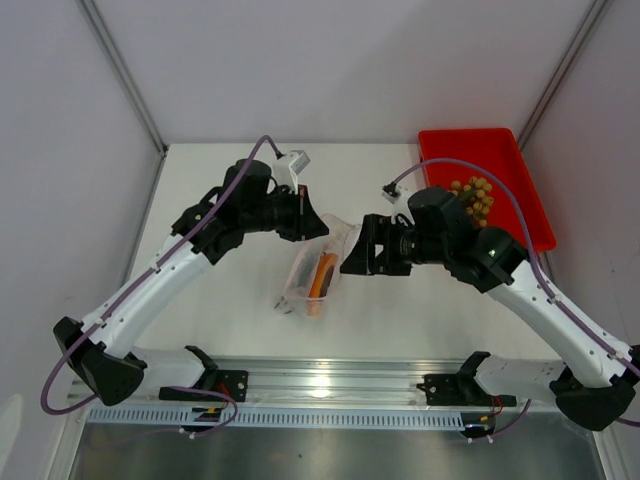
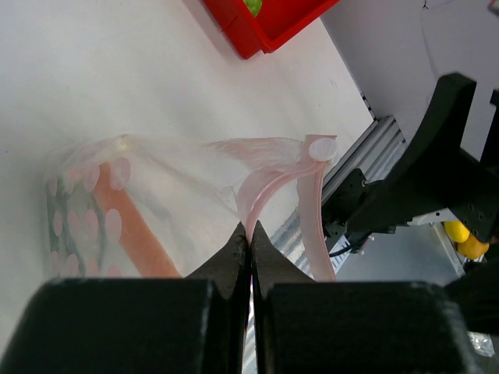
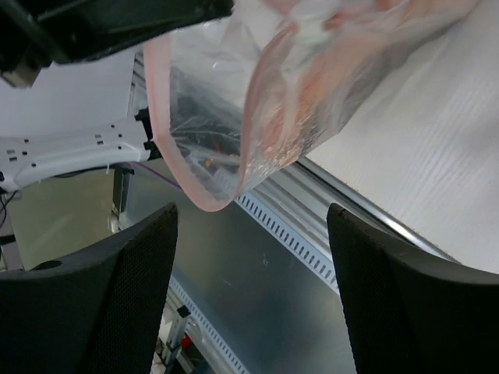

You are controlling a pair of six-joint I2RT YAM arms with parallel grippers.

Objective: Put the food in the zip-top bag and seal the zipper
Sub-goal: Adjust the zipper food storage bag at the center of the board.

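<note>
Loading step, partly done. The bag [image 1: 318, 262] sits mid-bench [image 1: 220, 300] between the two arms. Its mouth is raised and its bottom is down on the surface. A reddish-orange long piece [image 2: 136, 234] already lies inside, while the bunch of tan fruits [image 1: 473, 197] and the green fruit [image 2: 252, 6] are in the red tray [image 1: 500, 145] at the far right. My left gripper [image 2: 249, 238] is pinched together on the pink zipper strip [image 2: 269, 187] at one lip, holding the mouth up. My right gripper [image 3: 251, 234] has its fingers spread wide and carries nothing. It faces the looped mouth from close by, and I see no contact. I judge the next move to be a pinch on the other lip of the mouth with my right gripper. Sealing comes last.
</note>
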